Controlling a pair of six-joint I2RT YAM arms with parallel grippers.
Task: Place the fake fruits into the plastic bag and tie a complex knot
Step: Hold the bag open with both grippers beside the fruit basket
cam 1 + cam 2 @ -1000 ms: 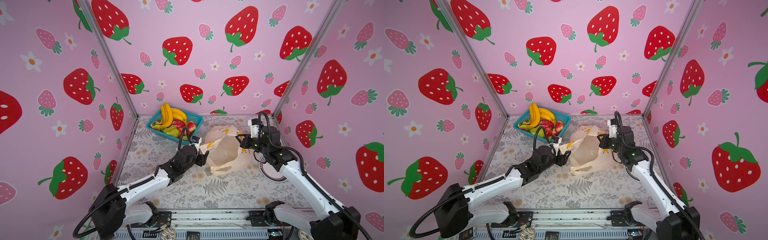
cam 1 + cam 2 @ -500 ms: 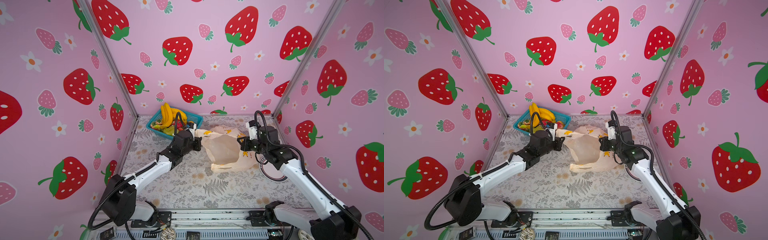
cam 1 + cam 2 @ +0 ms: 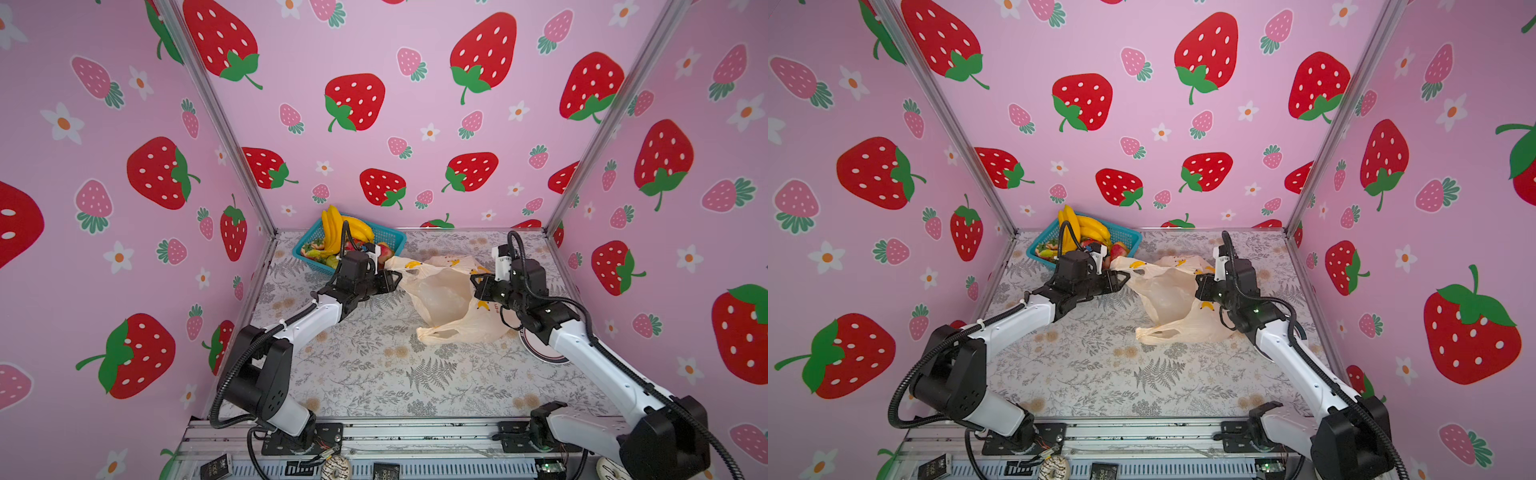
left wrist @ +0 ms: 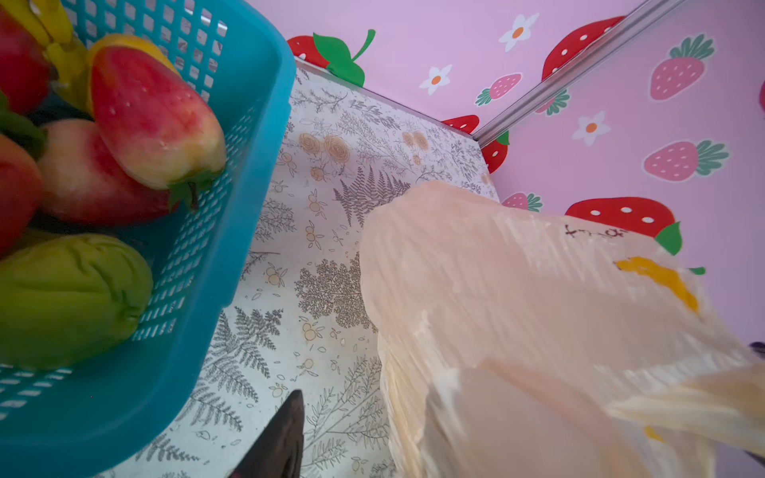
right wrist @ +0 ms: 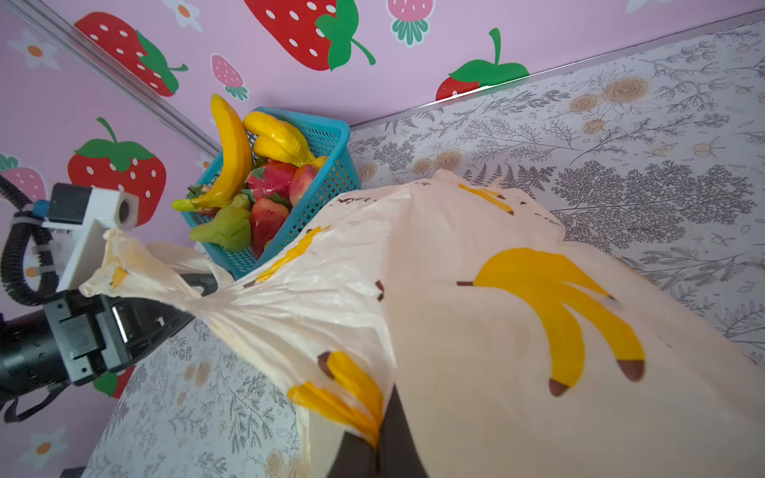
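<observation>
The fake fruits (image 3: 345,237) (image 5: 248,186) are heaped in a teal basket (image 3: 390,239) at the back left: yellow bananas, round red fruits and a green pear (image 4: 70,294). The plastic bag (image 3: 444,299) (image 3: 1167,299) lies slack between my two grippers. My left gripper (image 3: 392,279) (image 3: 1121,279) is next to the basket. It is open, and the bag's bunched handle (image 5: 198,304) runs between its fingers (image 4: 285,434). My right gripper (image 3: 478,286) (image 5: 378,438) is shut on the bag's other side. A free handle loop (image 3: 436,332) rests on the table. No knot is in view.
The basket stands against the back wall, near the left-hand corner post. A round pink disc with a dark rim (image 3: 540,353) lies under my right forearm. Pink strawberry walls close in three sides. A metal rail (image 3: 415,432) runs along the front.
My left gripper moved back toward the basket, drawing the bag's handle with it, closed on it midway, and now stands open. The bag has stretched out leftward. The right arm barely moved.
</observation>
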